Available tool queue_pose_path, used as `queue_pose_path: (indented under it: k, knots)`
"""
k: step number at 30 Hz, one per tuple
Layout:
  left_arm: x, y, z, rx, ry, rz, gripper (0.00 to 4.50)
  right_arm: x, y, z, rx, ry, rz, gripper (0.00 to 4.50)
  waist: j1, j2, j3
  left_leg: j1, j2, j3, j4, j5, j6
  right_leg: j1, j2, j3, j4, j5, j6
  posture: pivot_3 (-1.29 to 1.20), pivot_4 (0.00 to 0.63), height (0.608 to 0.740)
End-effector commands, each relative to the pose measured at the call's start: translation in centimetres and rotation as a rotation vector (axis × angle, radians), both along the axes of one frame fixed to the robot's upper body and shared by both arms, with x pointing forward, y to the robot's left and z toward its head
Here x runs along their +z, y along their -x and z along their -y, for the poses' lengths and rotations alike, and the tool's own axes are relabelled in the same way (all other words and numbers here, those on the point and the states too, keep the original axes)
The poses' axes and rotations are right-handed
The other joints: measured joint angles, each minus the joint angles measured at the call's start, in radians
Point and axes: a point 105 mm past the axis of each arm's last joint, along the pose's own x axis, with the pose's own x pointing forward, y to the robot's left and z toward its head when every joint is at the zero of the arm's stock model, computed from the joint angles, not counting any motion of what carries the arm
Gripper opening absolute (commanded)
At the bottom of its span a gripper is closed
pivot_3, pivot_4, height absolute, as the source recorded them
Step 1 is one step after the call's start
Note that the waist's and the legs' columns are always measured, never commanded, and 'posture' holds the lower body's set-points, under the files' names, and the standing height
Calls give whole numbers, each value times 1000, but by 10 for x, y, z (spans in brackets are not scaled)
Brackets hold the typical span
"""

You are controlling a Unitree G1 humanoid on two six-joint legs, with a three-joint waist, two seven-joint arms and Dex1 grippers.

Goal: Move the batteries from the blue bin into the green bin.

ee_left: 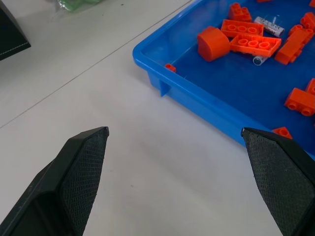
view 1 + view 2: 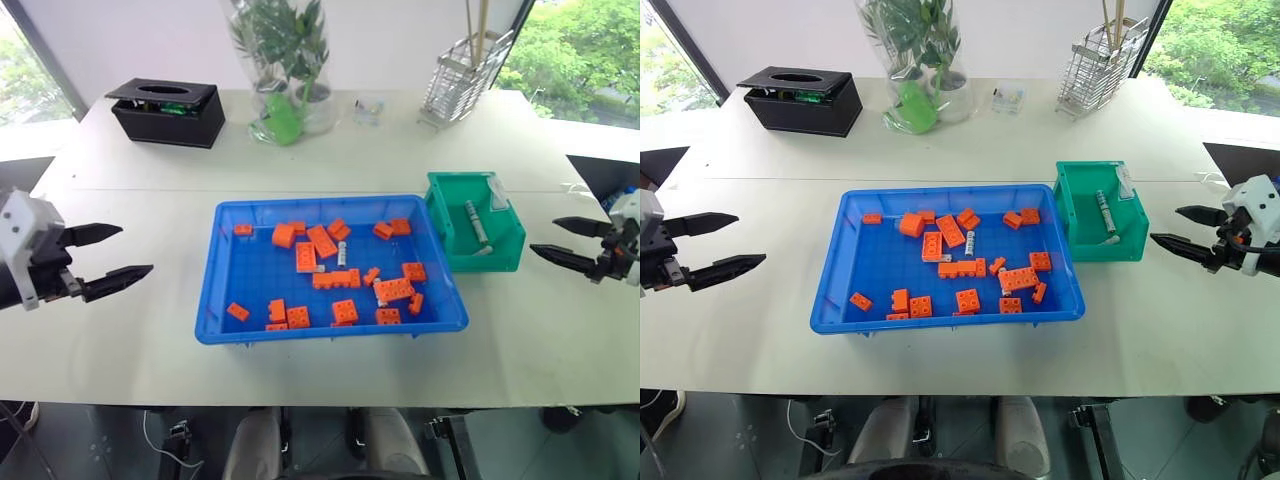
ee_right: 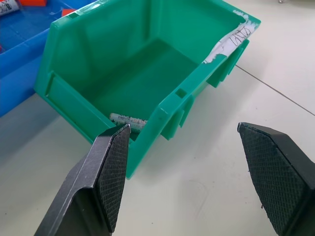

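Observation:
The blue bin (image 2: 330, 335) sits at the middle of the white table, strewn with orange bricks (image 2: 322, 241). A slim silver battery (image 2: 342, 254) lies among them near the centre, also seen as the battery (image 1: 269, 26) in the left wrist view. Touching the blue bin's right side stands the green bin (image 2: 505, 258), with a battery (image 2: 475, 221) lying inside and another battery (image 3: 127, 119) against its near wall. My left gripper (image 2: 135, 250) hovers open and empty left of the blue bin. To the right of the green bin my right gripper (image 2: 544, 236) hangs open, holding nothing.
At the back stand a black box (image 2: 168, 110), a glass vase with a plant (image 2: 290, 70), a small clear packet (image 2: 368, 108) and a wire basket (image 2: 465, 75). Bare table lies on either side of the bins, under both grippers.

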Motion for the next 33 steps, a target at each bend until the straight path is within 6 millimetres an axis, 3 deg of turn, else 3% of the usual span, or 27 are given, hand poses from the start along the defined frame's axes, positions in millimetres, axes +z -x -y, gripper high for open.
queue_pose_path:
  k: [1,8,11,16,20,22,26,29,33]
  knots:
    - [13,-2,2,3,-5,57,4500,13,-2,1,-1,6,53,3574,0,0,0,0,0,0,0,0,0,0,0,0,0,0,0,0,150,736]
    - [10,-6,4,-3,17,41,4500,17,0,6,-24,-25,56,3574,0,0,0,0,0,0,0,0,0,0,0,0,1,0,0,0,150,736]
    - [10,-9,5,-4,13,52,4500,19,2,9,-32,-9,51,4450,0,0,0,0,-1,0,0,0,0,0,1,0,1,0,0,0,150,736]
    - [5,-9,6,-22,-12,44,4500,22,3,15,-59,9,62,4490,0,0,0,0,-1,1,0,0,0,0,1,0,1,0,0,0,150,736]
    - [18,-15,13,-59,16,68,4500,39,-3,7,-22,32,90,4490,0,0,0,0,-1,1,1,0,0,0,1,0,1,0,0,0,150,736]
    - [26,-16,19,-98,38,73,4500,52,-8,-6,37,29,107,4490,-1,0,0,0,-1,1,1,0,0,0,1,0,2,0,0,0,150,736]
    - [38,-9,39,-223,45,52,4500,78,-20,-57,232,51,127,4490,-9,1,1,1,-1,1,2,0,0,0,2,1,3,0,0,0,150,736]
    - [38,-1,59,-338,32,12,4500,91,-27,-112,413,55,125,4490,-16,2,1,0,-1,1,1,0,0,-2,3,1,4,0,0,0,150,736]
    - [23,10,82,-479,-28,-52,4500,89,-33,-174,560,32,69,4490,-19,1,1,0,-1,0,1,0,0,-2,3,0,5,0,1,0,150,736]
